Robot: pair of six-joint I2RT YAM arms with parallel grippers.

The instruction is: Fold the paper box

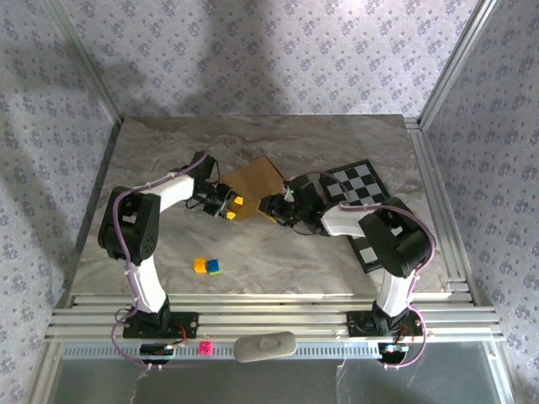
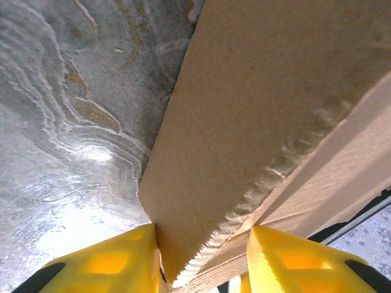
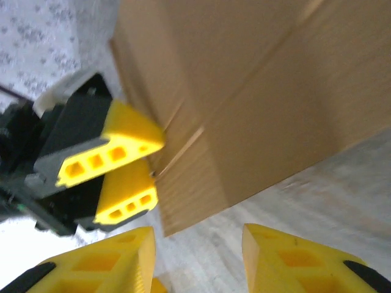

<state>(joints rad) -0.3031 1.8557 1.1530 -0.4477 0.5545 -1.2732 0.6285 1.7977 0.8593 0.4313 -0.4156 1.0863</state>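
The paper box (image 1: 253, 183) is a tan cardboard piece lying mid-table, partly folded. My left gripper (image 1: 227, 204) meets its near-left corner, and my right gripper (image 1: 274, 206) hovers just right of that edge. In the left wrist view, cardboard layers of the paper box (image 2: 256, 110) fill the gap of the left gripper (image 2: 203, 232), with both yellow fingers part open around them. In the right wrist view, the right gripper (image 3: 197, 232) stands open over bare table. The paper box (image 3: 269, 91) is just ahead of it, and the left gripper (image 3: 157, 168) stands part open at the box's corner.
A black-and-white checkerboard (image 1: 358, 183) lies right of the box, and another piece (image 1: 366, 252) sits under the right arm. Small coloured blocks (image 1: 206, 266) rest near the front left. Metal rails (image 1: 438, 202) border the marble table (image 1: 168, 151).
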